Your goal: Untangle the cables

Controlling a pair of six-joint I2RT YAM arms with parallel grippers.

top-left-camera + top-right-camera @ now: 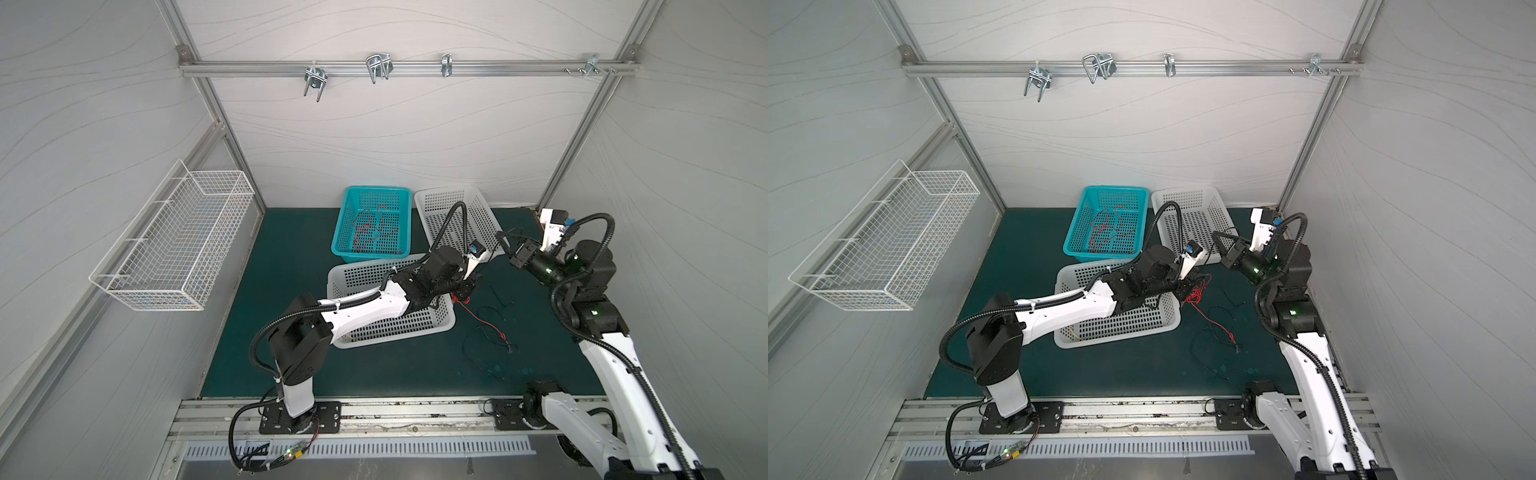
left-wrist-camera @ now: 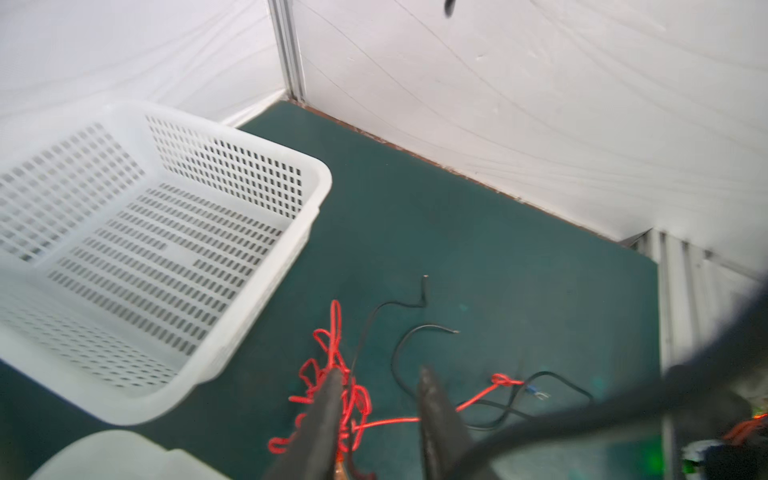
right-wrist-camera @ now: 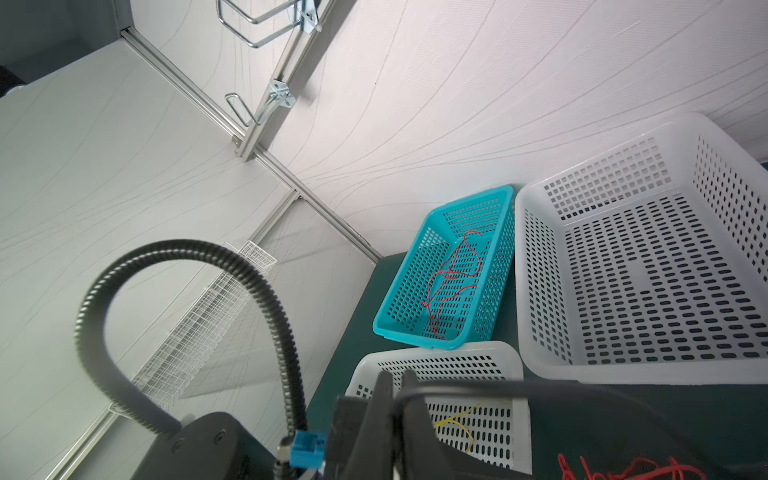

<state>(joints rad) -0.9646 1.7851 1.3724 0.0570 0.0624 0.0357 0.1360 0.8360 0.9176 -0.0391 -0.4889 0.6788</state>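
A red tangle of the cables [image 2: 328, 345] lies on the green mat beside the near white basket [image 1: 345, 274], also seen in both top views [image 1: 462, 298] [image 1: 1196, 294]. My left gripper [image 2: 380, 376] [image 1: 463, 289] is down on it, jaws partly apart, the tangle against one finger [image 2: 328, 399] and a red strand crossing the gap. Black strands [image 2: 397, 353] [image 1: 490, 316] trail across the mat. My right gripper [image 3: 397, 376] [image 1: 500, 239] hangs raised near the far white basket, shut on a thin black cable [image 3: 582, 392]. One red cable [image 3: 453, 274] lies in the teal basket [image 1: 376, 190]. A yellow one [image 3: 461, 419] lies in the near white basket.
The far white basket [image 1: 446, 192] stands empty by the back wall next to the teal one. A wire basket [image 1: 174, 237] hangs on the left wall, and metal hooks [image 1: 378, 66] on the back rail. The right wall is close behind the right arm.
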